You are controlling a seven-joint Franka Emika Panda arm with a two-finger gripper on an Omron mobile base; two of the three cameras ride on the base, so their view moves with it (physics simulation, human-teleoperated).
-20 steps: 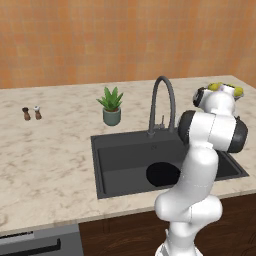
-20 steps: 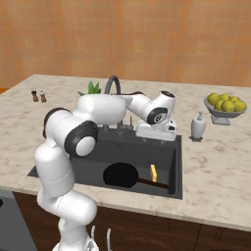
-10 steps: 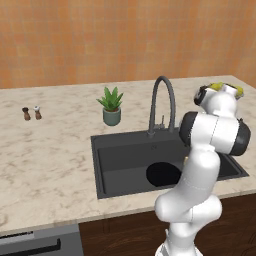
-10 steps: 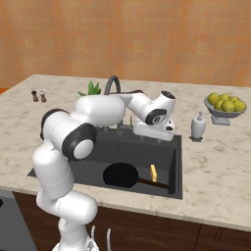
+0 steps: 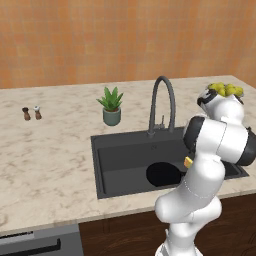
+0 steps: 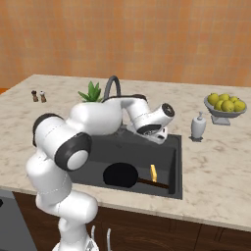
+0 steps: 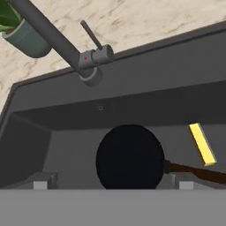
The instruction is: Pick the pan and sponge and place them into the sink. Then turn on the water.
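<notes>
- Pincer [image 7: 110, 184] is held wide open with nothing in it, above the sink [image 6: 172, 162], so that it is free for the faucet handle rather than for carrying.
- It is seen in the hand view as two small tips at the bottom edge, pointed down into the basin.
- Pan [image 7: 129, 157] lies flat on the sink floor, near the front wall, its brown handle stretched toward the right wall.
- Sponge [image 7: 202, 144] stands on edge just beside the handle, close to the right wall; whether they touch cannot be told.
- Both things are judged already placed, so only the water is left.
- Faucet [image 5: 163, 102] rises from the sink's back rim, well forward of the desk's back edge, and its small lever [image 7: 91, 35] stands tilted beside the base, within easy reach of the hand.
</notes>
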